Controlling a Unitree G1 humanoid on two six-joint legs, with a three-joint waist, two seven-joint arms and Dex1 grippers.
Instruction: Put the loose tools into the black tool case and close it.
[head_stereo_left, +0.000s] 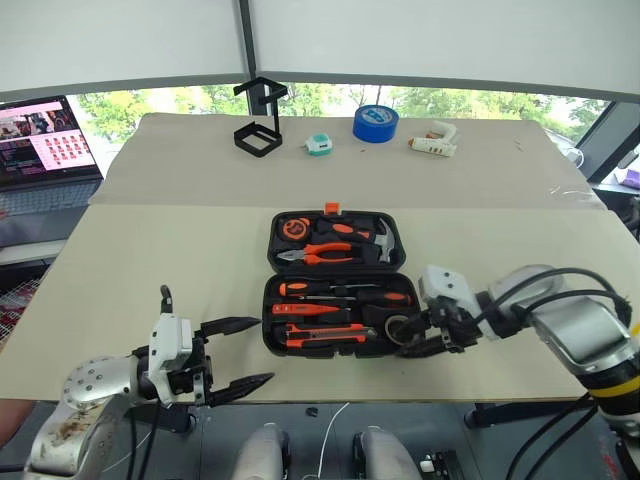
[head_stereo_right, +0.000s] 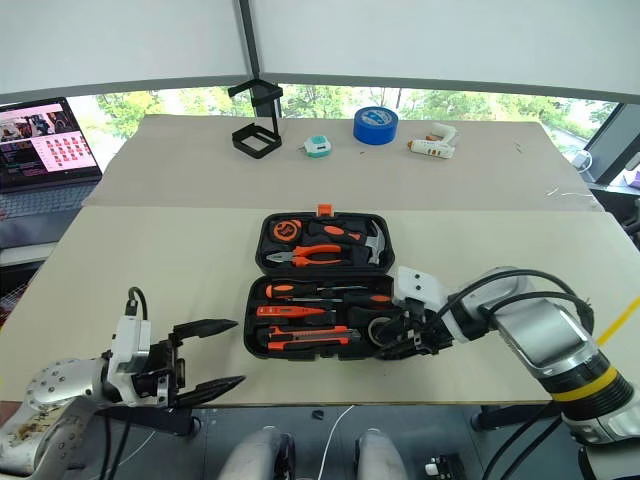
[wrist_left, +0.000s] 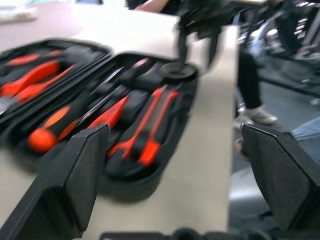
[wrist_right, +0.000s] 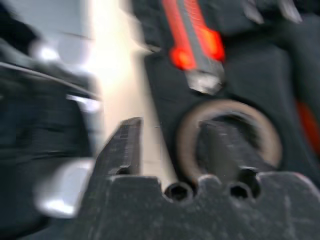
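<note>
The black moulded-plastic hinged tool case (head_stereo_left: 335, 285) lies open near the front of the beige tabletop (head_stereo_left: 150, 270). Its near tray holds two orange-and-black-handled screwdrivers (head_stereo_left: 335, 290), a slim orange tester screwdriver (head_stereo_left: 310, 309), an orange-black utility knife (head_stereo_left: 325, 335) and a small grey tape roll (head_stereo_left: 400, 327); pliers and a hammer sit in the lid half (head_stereo_left: 335, 240). The right hand (head_stereo_left: 428, 334) straddles the roll, one finger inside its hole, jaws parted; whether it grips I cannot tell. The left hand (head_stereo_left: 240, 352) hangs open and empty beside the case. The rigid lid should swing lightly; take its far edge by the orange latch (head_stereo_left: 332, 208).
</note>
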